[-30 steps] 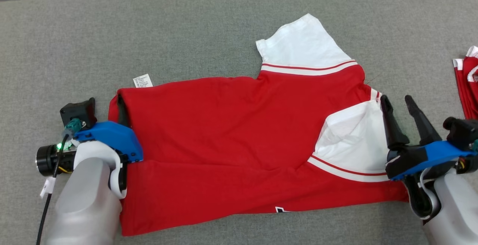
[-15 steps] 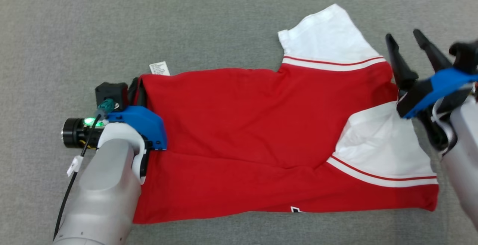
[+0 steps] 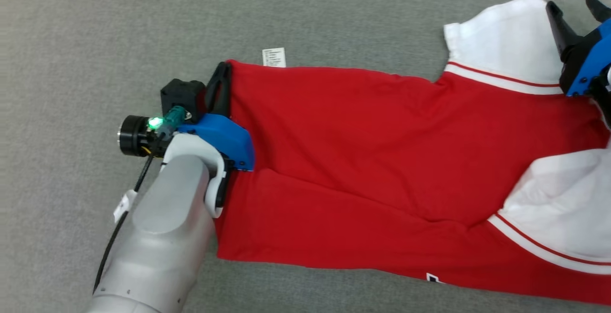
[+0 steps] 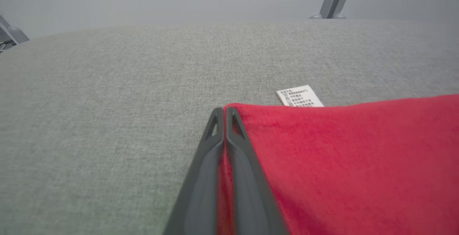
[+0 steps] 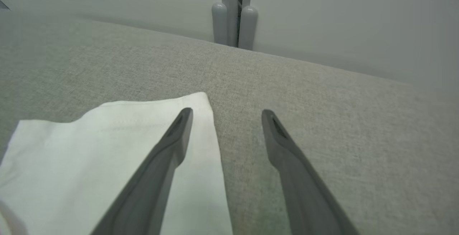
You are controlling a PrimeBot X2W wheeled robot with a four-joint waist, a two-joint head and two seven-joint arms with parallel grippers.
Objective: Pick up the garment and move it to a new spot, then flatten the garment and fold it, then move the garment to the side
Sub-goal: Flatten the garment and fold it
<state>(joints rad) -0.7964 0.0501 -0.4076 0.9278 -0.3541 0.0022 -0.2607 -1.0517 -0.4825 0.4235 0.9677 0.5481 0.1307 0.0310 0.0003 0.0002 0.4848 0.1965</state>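
The garment (image 3: 372,155) is a red shirt with white sleeves, spread across the grey cloth surface (image 3: 95,41). My left gripper (image 3: 222,72) is at its left hem corner; in the left wrist view the two fingers (image 4: 224,115) are pressed together with red fabric (image 4: 340,156) pinched between them. My right gripper (image 3: 575,10) stands at the far right over the upper white sleeve (image 3: 501,46). In the right wrist view it (image 5: 226,115) is open, the left finger over the white sleeve's (image 5: 107,149) edge, the right finger over bare cloth.
A white care label (image 3: 273,57) sticks out from the hem beside my left gripper, also in the left wrist view as a label (image 4: 299,96). The lower white sleeve (image 3: 563,208) lies folded onto the red body. A pale wall with a grey post (image 5: 235,11) stands behind the surface.
My left gripper has shut on the hem corner. The right gripper moved up to the far white sleeve, still open. The camera has turned, shifting the whole scene to the right.
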